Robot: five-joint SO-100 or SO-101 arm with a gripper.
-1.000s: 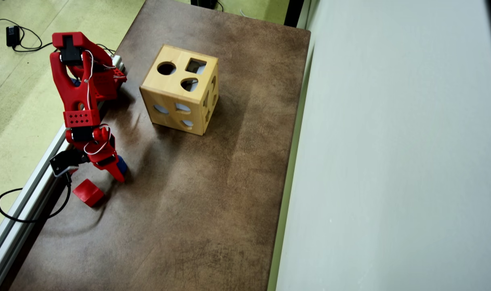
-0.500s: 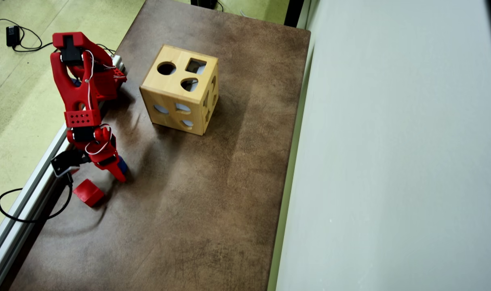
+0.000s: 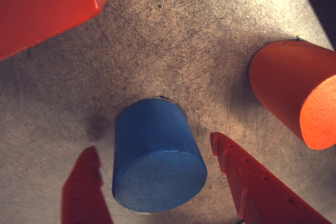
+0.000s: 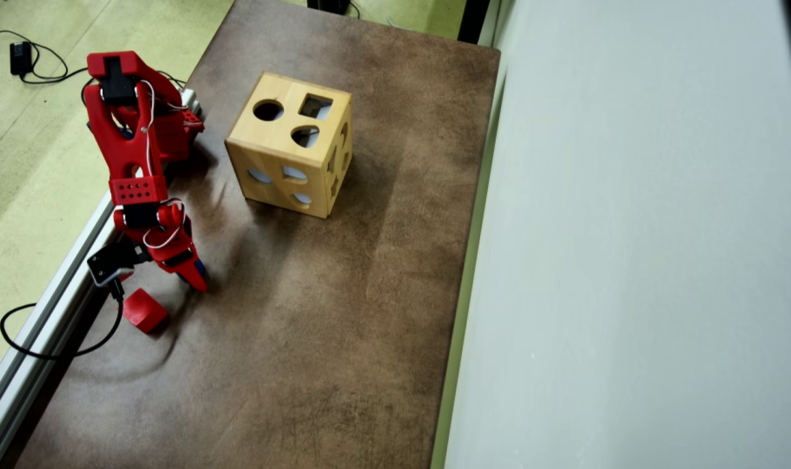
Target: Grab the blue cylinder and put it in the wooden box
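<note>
In the wrist view, going left to right, a red block fills the corner at ten o'clock, the blue cylinder stands on the brown table at about six o'clock, and a red rounded block lies at three o'clock, near it but apart. The gripper is spread: one finger sits at seven o'clock of the cylinder and the other at four o'clock, each with a sliver of table showing between it and the blue side, so nothing is pinched yet. In the overhead view the gripper sits low at the table's nine o'clock edge, with a red cube just beside it at seven o'clock; the cylinder is almost wholly hidden there. The wooden box stands well apart, toward one o'clock of the gripper. By my judgement the reach is done; closing, lifting, carrying and dropping into the box remain.
</note>
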